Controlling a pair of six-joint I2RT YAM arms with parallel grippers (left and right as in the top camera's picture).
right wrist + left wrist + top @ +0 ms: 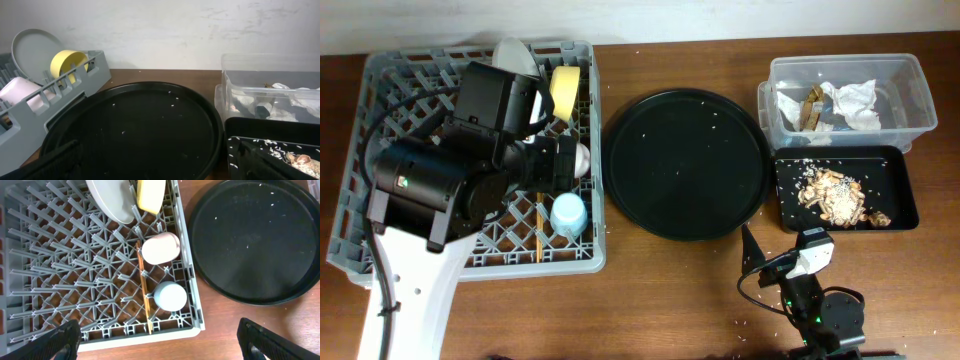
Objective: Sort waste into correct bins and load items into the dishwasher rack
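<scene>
The grey dishwasher rack sits at the left and holds the pale grey plate, yellow bowl, pink cup, light blue cup and wooden chopsticks. My left gripper is open and empty above the rack's right half. My right gripper is open and empty, low near the table's front, facing the round black tray. The clear tub holds white napkins and a brown wrapper scrap. The shallow black tray holds tan food leftovers.
The large round black tray lies between the rack and the bins, with only scattered white grains on it. Grains also dot the table around the right arm. The left arm covers much of the rack's middle in the overhead view.
</scene>
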